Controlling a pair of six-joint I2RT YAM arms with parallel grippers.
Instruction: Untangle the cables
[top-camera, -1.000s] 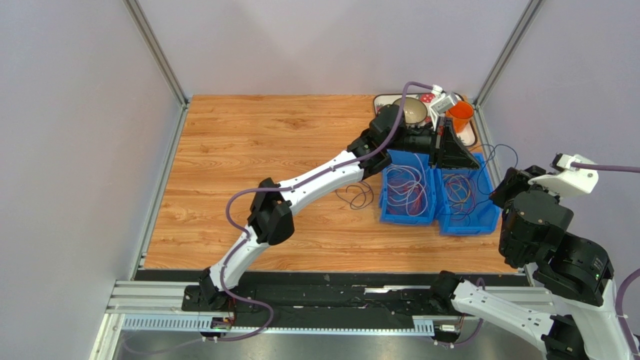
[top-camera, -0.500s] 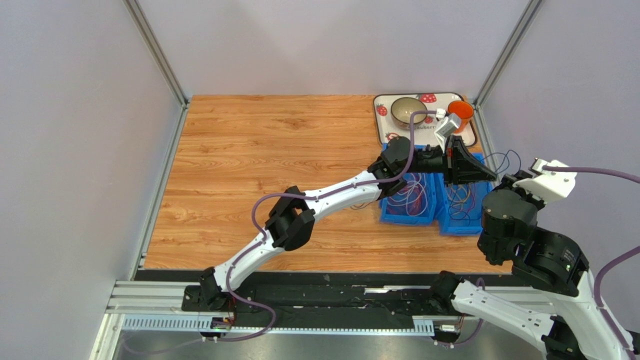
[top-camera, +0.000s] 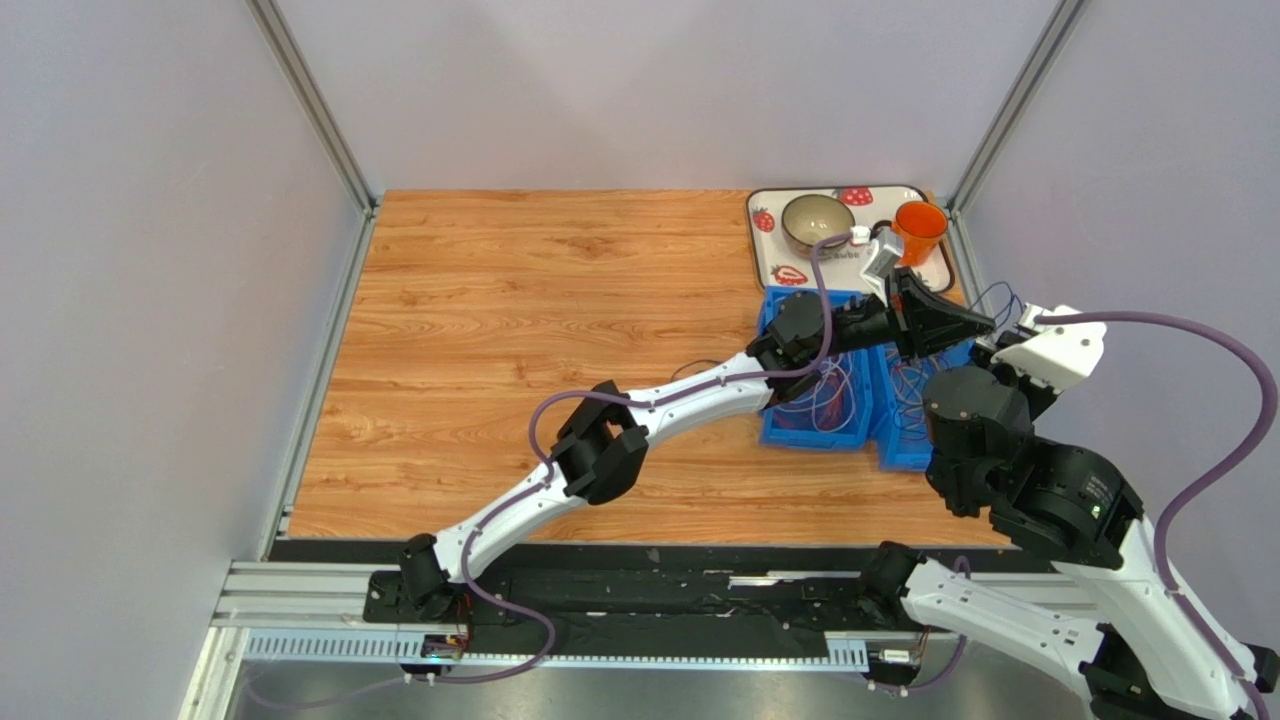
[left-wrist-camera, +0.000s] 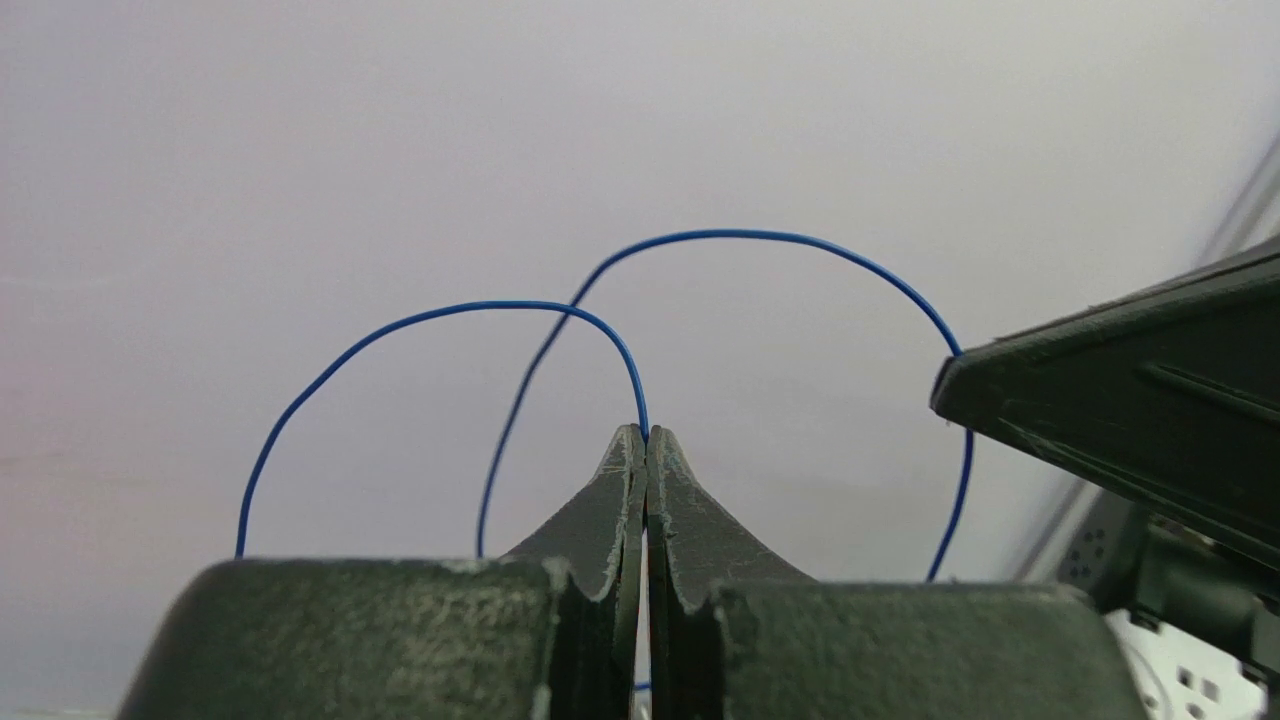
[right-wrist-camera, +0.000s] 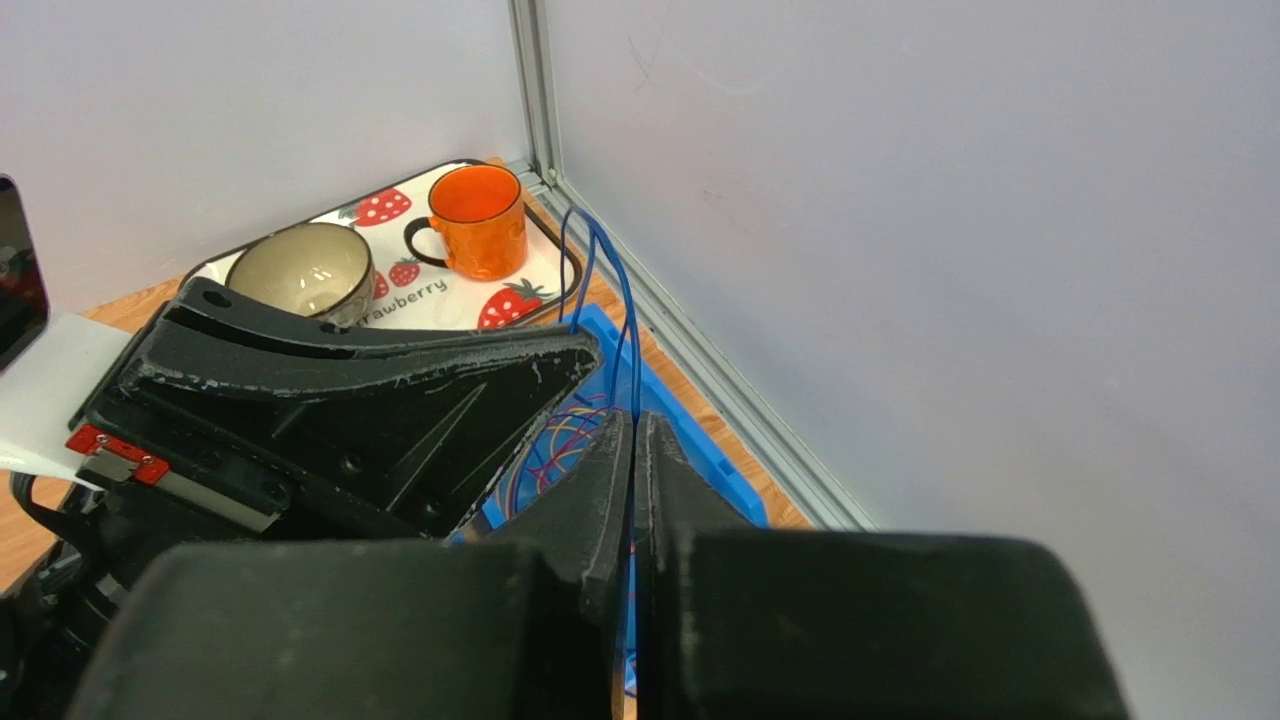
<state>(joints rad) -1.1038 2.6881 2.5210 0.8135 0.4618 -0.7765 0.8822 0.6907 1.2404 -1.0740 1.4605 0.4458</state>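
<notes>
Both left end effector (left-wrist-camera: 646, 438), right end effector (right-wrist-camera: 633, 428) clamped on blue cable (left-wrist-camera: 721, 233) beside right wall (right-wrist-camera: 902, 225).

Blue wire (left-wrist-camera: 721, 236): you have one plain bright blue along all you can see of it.
Left gripper (left-wrist-camera: 646, 438), right gripper (right-wrist-camera: 633, 423): matt black, scuffed pale grey at your fingertips.
Cables (right-wrist-camera: 553, 444): yellow, purple, orange-red and white loops.
Bins (top-camera: 813, 434): solid blue.
Mug (right-wrist-camera: 476, 221): orange, with a dark handle.
Bowl (right-wrist-camera: 308, 270): beige inside, with a darker rim.
Tray (right-wrist-camera: 451, 308): white, red strawberry print, dark edge.
Table (top-camera: 526, 300): orange-brown wood grain.
Your arms (top-camera: 676, 393): white shells, black joints, lavender hoses.
Walls (top-camera: 150, 300): pale lavender-grey, unpatterned.
</notes>
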